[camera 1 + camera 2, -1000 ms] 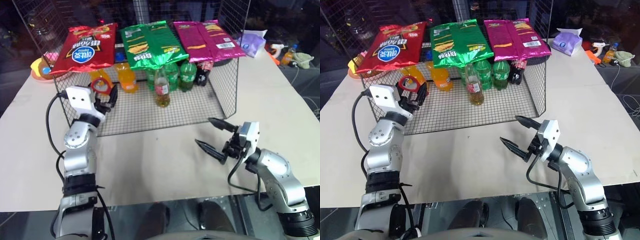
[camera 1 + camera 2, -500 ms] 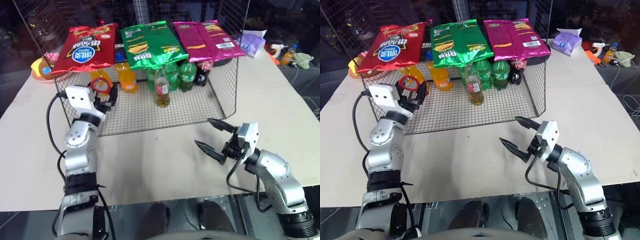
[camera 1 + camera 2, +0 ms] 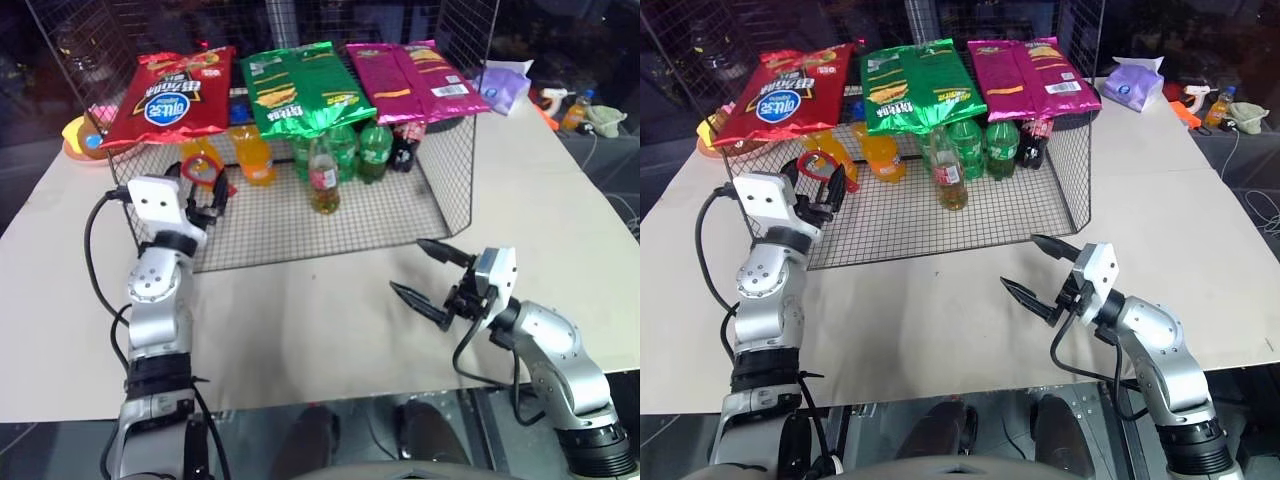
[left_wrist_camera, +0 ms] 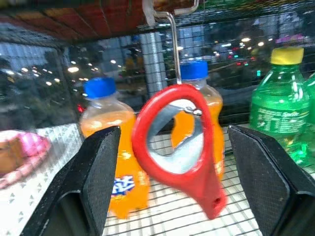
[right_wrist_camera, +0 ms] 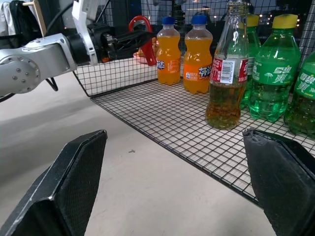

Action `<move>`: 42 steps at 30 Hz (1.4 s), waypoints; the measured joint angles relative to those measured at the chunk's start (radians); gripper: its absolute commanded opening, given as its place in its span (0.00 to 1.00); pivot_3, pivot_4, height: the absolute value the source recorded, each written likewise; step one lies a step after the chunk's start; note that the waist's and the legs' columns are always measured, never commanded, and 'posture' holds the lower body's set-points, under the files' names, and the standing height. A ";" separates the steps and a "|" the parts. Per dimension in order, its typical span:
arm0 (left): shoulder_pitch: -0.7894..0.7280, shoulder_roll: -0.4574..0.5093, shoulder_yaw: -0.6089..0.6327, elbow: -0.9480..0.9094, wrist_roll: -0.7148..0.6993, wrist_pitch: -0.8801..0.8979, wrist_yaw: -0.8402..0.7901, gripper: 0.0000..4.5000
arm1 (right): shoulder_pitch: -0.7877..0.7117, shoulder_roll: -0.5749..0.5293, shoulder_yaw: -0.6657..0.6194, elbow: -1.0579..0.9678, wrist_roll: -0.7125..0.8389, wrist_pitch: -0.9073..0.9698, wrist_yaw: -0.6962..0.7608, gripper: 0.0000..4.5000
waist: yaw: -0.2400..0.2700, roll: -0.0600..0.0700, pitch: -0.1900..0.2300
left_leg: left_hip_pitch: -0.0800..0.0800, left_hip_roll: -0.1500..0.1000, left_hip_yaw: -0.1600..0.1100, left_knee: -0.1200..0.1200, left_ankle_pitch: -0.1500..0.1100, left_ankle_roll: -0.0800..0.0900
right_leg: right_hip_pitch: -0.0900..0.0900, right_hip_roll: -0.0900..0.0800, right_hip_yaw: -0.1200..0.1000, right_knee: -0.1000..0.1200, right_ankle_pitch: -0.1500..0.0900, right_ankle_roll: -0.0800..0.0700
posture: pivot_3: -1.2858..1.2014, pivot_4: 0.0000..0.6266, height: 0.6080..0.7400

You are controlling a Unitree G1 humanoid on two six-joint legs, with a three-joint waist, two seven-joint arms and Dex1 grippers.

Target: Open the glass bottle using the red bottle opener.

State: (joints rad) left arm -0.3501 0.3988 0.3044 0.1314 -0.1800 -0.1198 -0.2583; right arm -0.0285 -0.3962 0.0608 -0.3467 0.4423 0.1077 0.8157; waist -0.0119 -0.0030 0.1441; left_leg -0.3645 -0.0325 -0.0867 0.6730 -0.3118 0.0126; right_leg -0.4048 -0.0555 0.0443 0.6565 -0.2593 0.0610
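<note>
The glass bottle stands upright on the wire rack's floor, amber liquid inside and a red label round its middle; it also appears in the right wrist view. At the rack's left front corner the red bottle opener hangs by its ring from a thin metal hook. My left gripper is open, one finger on each side of the opener without touching it. My right gripper hovers open and empty over the table, in front of the rack's right end.
The wire rack carries red, green and magenta snack bags on top. Orange soda bottles and green soda bottles stand behind the glass bottle. A purple tissue pack lies at the back right.
My left gripper has rolled slightly around the hanging opener and edged a little to the left. The right arm and the bottles have not moved.
</note>
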 measured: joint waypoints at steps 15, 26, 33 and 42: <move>-0.046 -0.002 -0.040 0.033 0.033 -0.001 0.023 0.80 | -0.002 -0.001 0.002 0.000 -0.003 0.005 -0.004 0.99 | -0.001 0.000 0.000 | 0.000 0.000 0.001 0.000 0.000 0.000 | -0.001 0.000 0.000 0.001 0.000 0.000 | 0.52 0.24 1.00; -0.081 -0.003 -0.039 0.092 0.037 -0.002 0.036 0.80 | -0.001 0.000 0.004 0.000 -0.014 0.005 -0.018 0.99 | -0.001 -0.001 0.000 | -0.001 0.000 0.001 0.001 0.000 0.000 | -0.002 0.000 0.001 0.002 0.000 0.000 | 0.52 0.24 1.00; -0.105 -0.015 -0.038 0.117 0.001 -0.002 0.006 0.80 | 0.000 -0.001 0.011 0.000 -0.017 0.005 -0.019 0.99 | 0.000 -0.001 0.000 | -0.001 0.000 0.001 0.001 0.000 0.000 | -0.002 0.000 0.001 0.002 0.000 0.000 | 0.52 0.24 1.00; -0.105 -0.014 -0.039 0.118 0.019 -0.017 0.017 0.80 | 0.000 0.000 0.014 0.000 -0.025 0.005 -0.021 0.99 | 0.000 -0.001 0.000 | -0.001 0.000 0.001 0.001 0.000 0.000 | -0.002 0.000 0.001 0.002 0.000 0.000 | 0.52 0.24 1.00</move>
State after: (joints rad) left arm -0.4556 0.3850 0.2658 0.2494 -0.1606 -0.1371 -0.2414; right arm -0.0288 -0.3962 0.0744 -0.3467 0.4173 0.1126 0.7949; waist -0.0122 -0.0039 0.1441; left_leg -0.3659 -0.0327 -0.0861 0.6742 -0.3115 0.0123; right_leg -0.4068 -0.0552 0.0449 0.6587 -0.2593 0.0610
